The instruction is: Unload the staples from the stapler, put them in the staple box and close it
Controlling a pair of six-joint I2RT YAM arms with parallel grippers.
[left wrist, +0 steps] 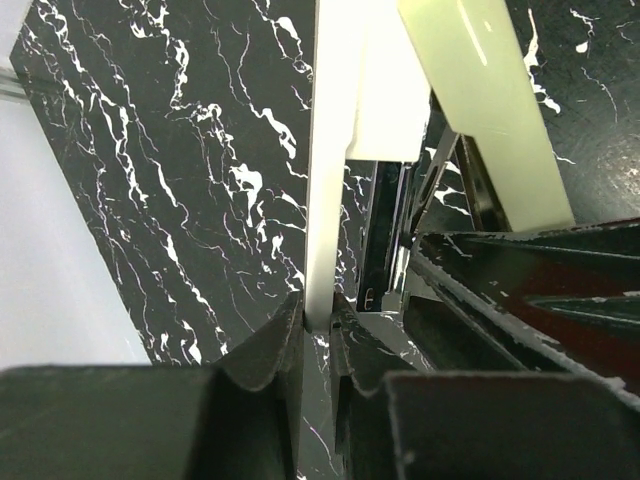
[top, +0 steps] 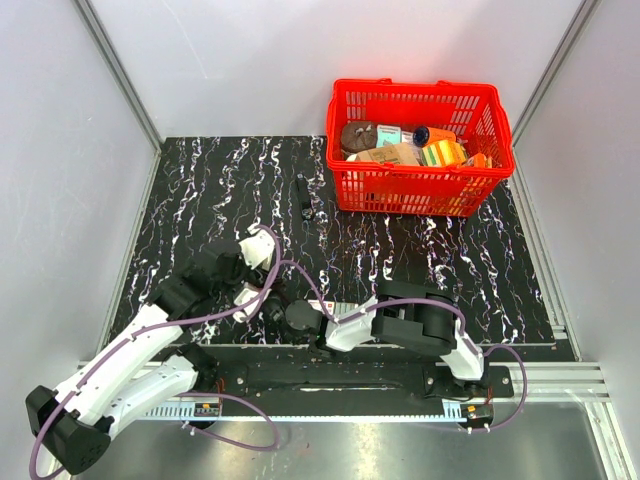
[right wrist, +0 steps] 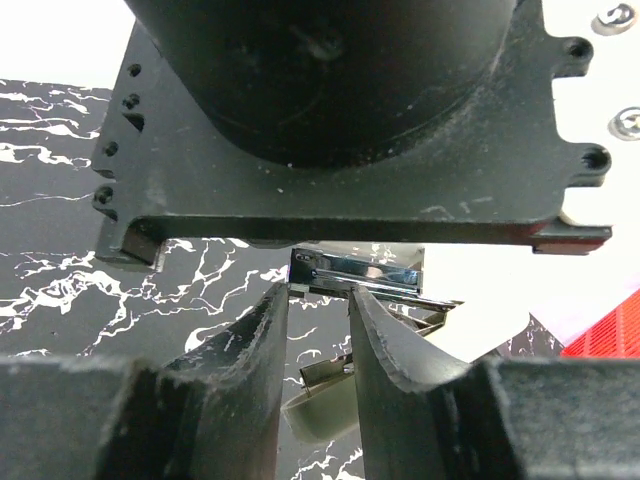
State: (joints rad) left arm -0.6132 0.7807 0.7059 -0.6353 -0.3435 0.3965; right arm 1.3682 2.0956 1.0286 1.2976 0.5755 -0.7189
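Closest to the left wrist lens: two dark fingers point(left wrist: 262, 350), left jaws pinched almost shut on a thin white plate point(left wrist: 328, 170) of the stapler. Just right of that plate, a chrome magazine point(left wrist: 385, 250) exposed, with a pale cream arm point(left wrist: 490, 110) slanting above it.

Close to the right wrist lens: dark fingers point(right wrist: 245, 370) set a little apart, right jaws narrowly open, tips right at the near edge of the chrome magazine point(right wrist: 355, 268). Cream body point(right wrist: 320, 415) visible through the gap. Nothing seen clamped between; contact with the metal impossible to tell.

From above: stapler point(top: 248, 298) low on the table point(top: 200, 190), near the front edge, left of centre, between the two wrists.

At the far right corner: red basket point(top: 420, 190), upright on the table, its right wall near the table's right edge. Inside, packed close together: brown round item point(top: 357, 135), teal-labelled box point(top: 388, 132), tan carton point(top: 390, 153), orange and green pack point(top: 443, 152), blue cap point(top: 422, 133) poking up among them.

Just left of the basket, apart from it: slim black object point(top: 303, 197), lying flat.

Bare marbled surface across the left half and between stapler and basket. Aluminium rails point(top: 117, 70) against white walls on both sides; silver front rail point(top: 560, 375) along the near edge beside the arm bases.
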